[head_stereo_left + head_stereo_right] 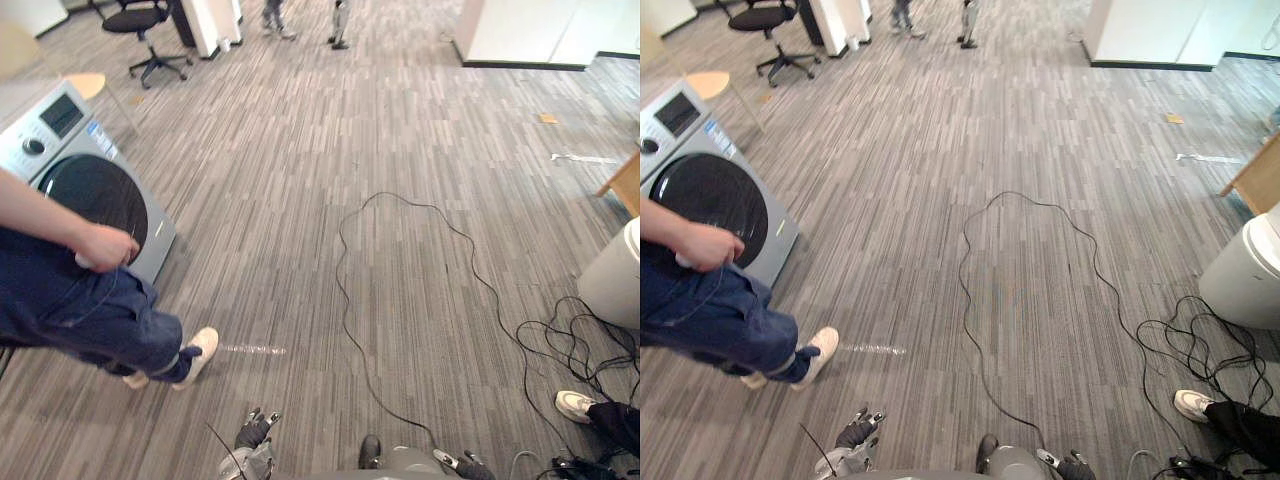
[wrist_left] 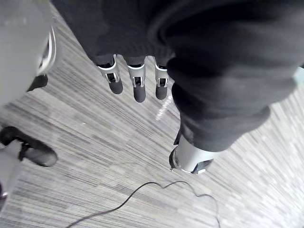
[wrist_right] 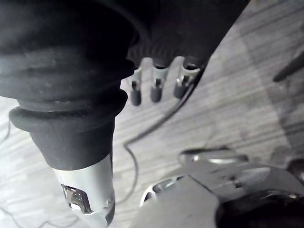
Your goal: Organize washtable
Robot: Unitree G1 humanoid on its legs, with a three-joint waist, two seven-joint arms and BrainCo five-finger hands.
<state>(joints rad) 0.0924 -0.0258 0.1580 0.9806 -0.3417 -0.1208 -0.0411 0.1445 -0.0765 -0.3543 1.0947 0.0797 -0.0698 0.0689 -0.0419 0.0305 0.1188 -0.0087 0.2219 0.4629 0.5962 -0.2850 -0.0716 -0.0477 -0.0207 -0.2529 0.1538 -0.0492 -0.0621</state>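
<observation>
Grey striped carpet [image 1: 280, 180] spreads out below me. My left hand [image 1: 255, 432] hangs at seven o'clock, its fingers [image 2: 138, 88] straight and relaxed over the floor, grasping nothing. My right hand [image 1: 462, 464] at five o'clock is likewise released, hanging loose above the carpet. A silver washing machine [image 1: 70, 165] with a dark round door stands at ten o'clock. A person in blue jeans [image 1: 90, 310] is just in front of it, one hand closed on something small and white. I cannot tell where the washtable is.
</observation>
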